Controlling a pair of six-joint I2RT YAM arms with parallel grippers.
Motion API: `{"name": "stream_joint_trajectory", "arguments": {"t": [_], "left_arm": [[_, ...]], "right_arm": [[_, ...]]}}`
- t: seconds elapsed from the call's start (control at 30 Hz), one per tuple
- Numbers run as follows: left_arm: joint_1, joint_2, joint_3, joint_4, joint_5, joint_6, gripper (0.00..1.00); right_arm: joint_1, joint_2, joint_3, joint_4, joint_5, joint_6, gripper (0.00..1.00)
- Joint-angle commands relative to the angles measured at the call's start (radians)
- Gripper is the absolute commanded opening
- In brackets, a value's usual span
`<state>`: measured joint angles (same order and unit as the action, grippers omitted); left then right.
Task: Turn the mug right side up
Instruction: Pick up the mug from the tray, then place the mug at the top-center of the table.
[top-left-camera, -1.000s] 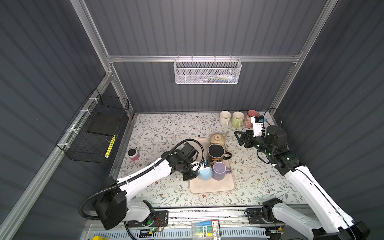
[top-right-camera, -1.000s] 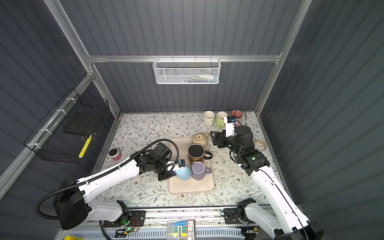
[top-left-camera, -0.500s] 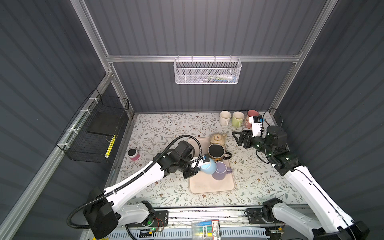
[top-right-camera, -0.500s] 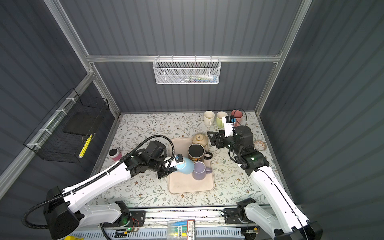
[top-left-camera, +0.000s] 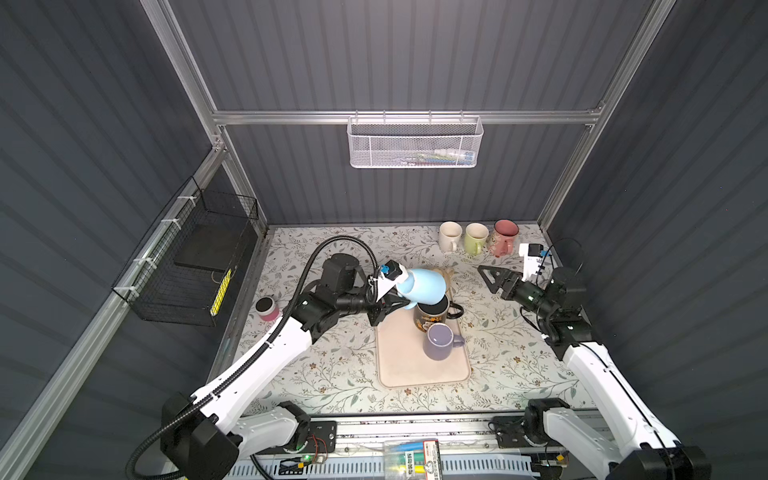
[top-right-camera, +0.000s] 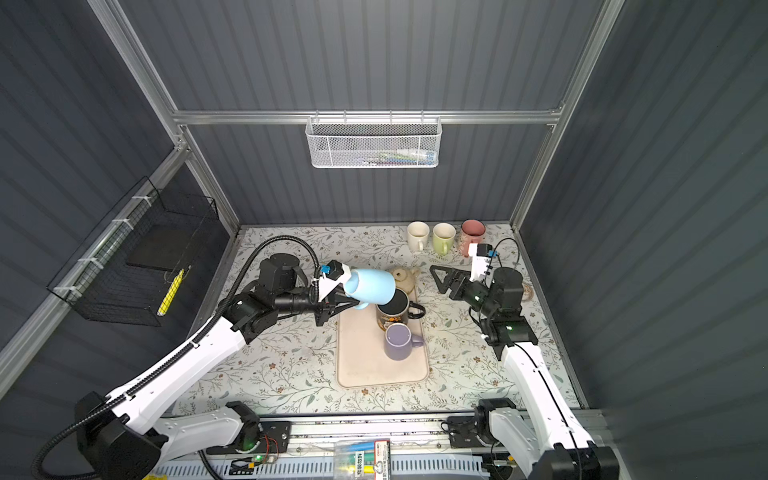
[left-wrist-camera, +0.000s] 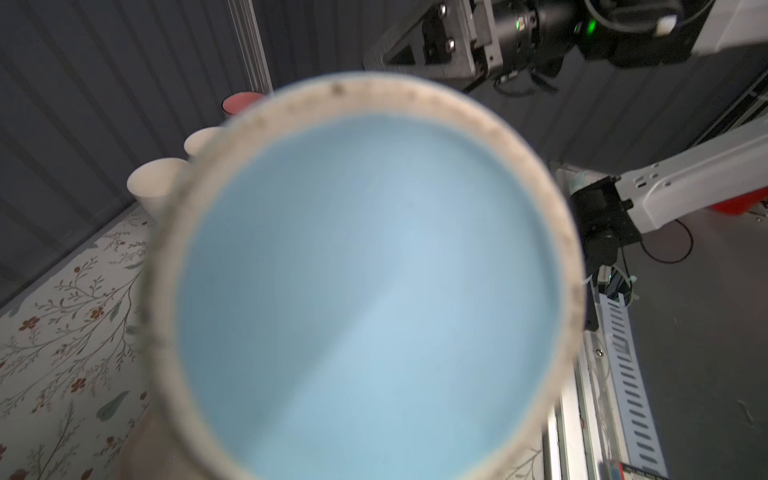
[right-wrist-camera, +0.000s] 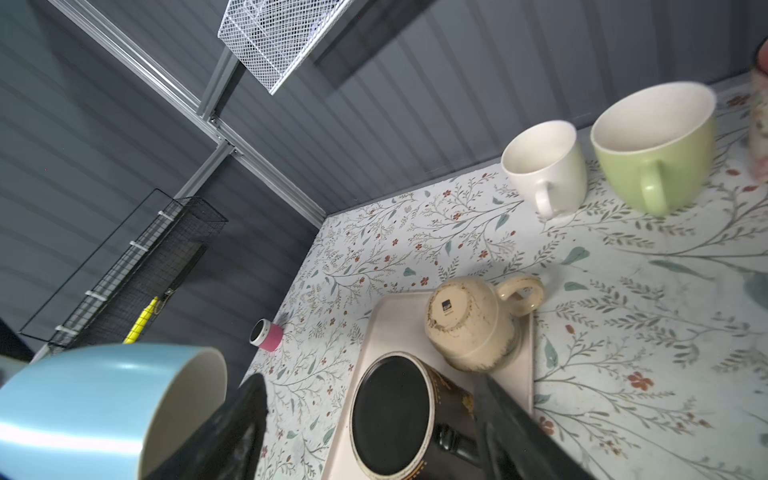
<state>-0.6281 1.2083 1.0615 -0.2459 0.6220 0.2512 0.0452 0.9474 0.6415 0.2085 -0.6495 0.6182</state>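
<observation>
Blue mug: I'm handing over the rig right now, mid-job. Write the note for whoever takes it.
Left end effector: shut on the blue mug.
Right end effector: open, empty, off to the side, facing the mug.
Blue mug: in the air on its side, mouth toward the right arm, above the black mug at the far end of the mat.
Done: mug picked up and half turned.
Left: bring it to the right end effector, close that on it, release the left one, finish the turn to mouth up.

Left tool (top-left-camera: 397, 306) lifted blue mug (top-left-camera: 422, 284) (now sideways) off mat (top-left-camera: 399, 357).
</observation>
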Motion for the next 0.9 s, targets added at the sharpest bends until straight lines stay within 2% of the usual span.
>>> {"name": "stream_joint_trajectory", "arguments": {"t": [0.0, 0.2, 0.43, 0.53, 0.7, 0.87], "left_arm": [[0.005, 0.044, 0.052, 0.29, 0.108, -0.163, 0.0], [0.009, 0.138, 0.034, 0.63, 0.103, -0.416, 0.0], [0.01, 0.21, -0.005, 0.96, 0.039, -0.657, 0.0], [0.011, 0.245, -0.024, 1.125, 0.033, -0.767, 0.0], [0.011, 0.301, -0.037, 1.338, 0.022, -0.921, 0.0], [0.011, 0.325, -0.045, 1.416, 0.005, -0.982, 0.0]], "right_arm": [[-0.008, 0.015, -0.052, 0.293, -0.133, 0.158, 0.78], [-0.008, 0.04, -0.143, 0.556, -0.21, 0.267, 0.78], [-0.008, 0.065, -0.189, 0.754, -0.288, 0.342, 0.79], [-0.006, 0.13, -0.184, 0.916, -0.339, 0.427, 0.81], [0.001, 0.326, -0.125, 1.27, -0.385, 0.66, 0.81], [0.075, 0.388, -0.042, 1.229, -0.383, 0.61, 0.82]]}}
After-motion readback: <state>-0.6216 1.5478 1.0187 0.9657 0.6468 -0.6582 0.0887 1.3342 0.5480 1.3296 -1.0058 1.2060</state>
